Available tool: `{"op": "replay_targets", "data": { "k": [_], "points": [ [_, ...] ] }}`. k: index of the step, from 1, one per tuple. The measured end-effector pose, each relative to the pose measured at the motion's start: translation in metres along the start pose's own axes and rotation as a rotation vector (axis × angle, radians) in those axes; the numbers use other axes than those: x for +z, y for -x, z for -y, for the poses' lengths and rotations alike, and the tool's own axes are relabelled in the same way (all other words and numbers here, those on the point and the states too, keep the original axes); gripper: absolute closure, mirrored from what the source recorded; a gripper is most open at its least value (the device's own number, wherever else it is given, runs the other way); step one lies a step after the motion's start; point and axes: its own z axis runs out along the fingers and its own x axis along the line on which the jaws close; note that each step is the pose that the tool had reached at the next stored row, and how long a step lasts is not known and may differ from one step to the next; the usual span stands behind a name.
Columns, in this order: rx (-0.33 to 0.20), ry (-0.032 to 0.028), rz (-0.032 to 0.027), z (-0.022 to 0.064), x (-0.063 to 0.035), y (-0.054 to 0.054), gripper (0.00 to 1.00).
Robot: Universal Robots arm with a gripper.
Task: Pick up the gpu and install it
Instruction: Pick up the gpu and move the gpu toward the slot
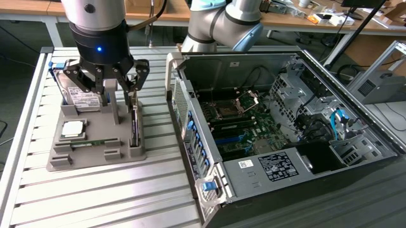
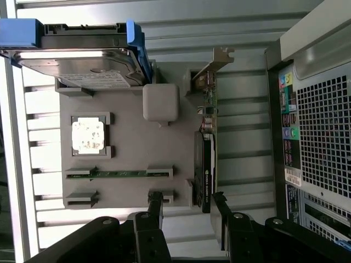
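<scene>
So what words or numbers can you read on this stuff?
None reads clearly.
White label on the hard drive: too blurred.
Black label inside the computer case: print too small.
White sticker beside it: too small.
Stickers on the case's back: too small.

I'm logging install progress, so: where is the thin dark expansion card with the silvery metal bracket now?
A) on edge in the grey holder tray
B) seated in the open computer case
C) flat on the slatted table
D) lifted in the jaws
A: the thin dark expansion card stands on edge in a slot of the grey plastic holder tray, outside the open black computer case.
</scene>
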Motion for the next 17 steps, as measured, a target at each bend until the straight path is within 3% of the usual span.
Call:
{"op": "replay_targets", "data": {
  "k": [17],
  "points": [
    [0.0, -0.0024, 0.0003, -0.0074, 0.002, 0.0015, 0.52]
  ]
}}
